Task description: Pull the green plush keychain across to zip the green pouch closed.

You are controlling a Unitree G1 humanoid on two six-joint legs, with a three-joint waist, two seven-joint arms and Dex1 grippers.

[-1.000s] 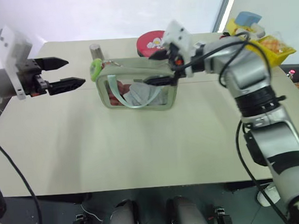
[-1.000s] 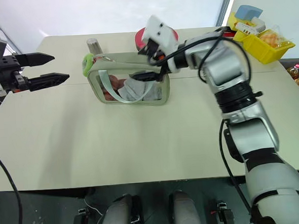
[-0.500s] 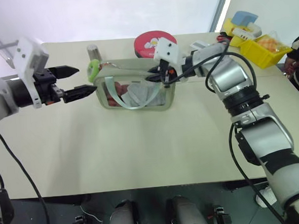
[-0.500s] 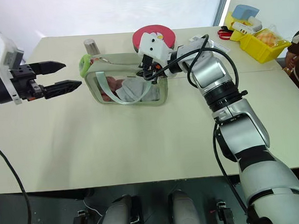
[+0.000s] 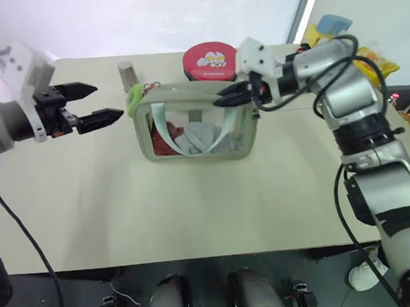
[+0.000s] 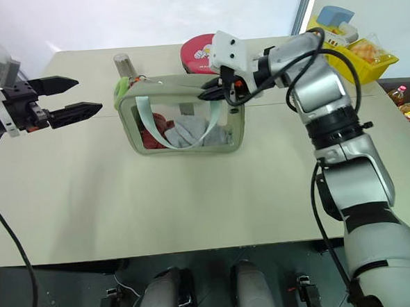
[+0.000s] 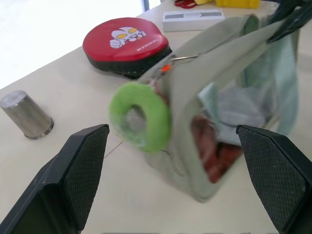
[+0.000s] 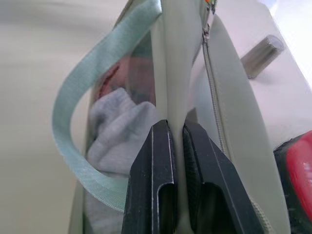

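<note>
The green pouch (image 5: 196, 129) stands upright mid-table, its clear front showing clothes and a mint strap. Its top zipper (image 8: 210, 73) lies open. The green plush keychain (image 5: 133, 96) hangs at the pouch's left end, a fuzzy lime ring (image 7: 140, 116). My right gripper (image 5: 226, 96) is shut on the pouch's top fabric edge near its right end, the fingers (image 8: 155, 146) pinching the fabric. My left gripper (image 5: 106, 100) is held open just left of the keychain, apart from it, with nothing between its fingers (image 7: 73, 168).
A round red case (image 5: 210, 58) lies behind the pouch and a small metal cup (image 5: 125, 71) stands behind its left end. Yellow bins (image 6: 363, 53) with items sit at the far right. A white box (image 7: 192, 18) lies beyond the pouch.
My right gripper went from open around the pouch's top edge to shut on it, and has drawn that end slightly rightward. The left gripper stays open beside the keychain.
</note>
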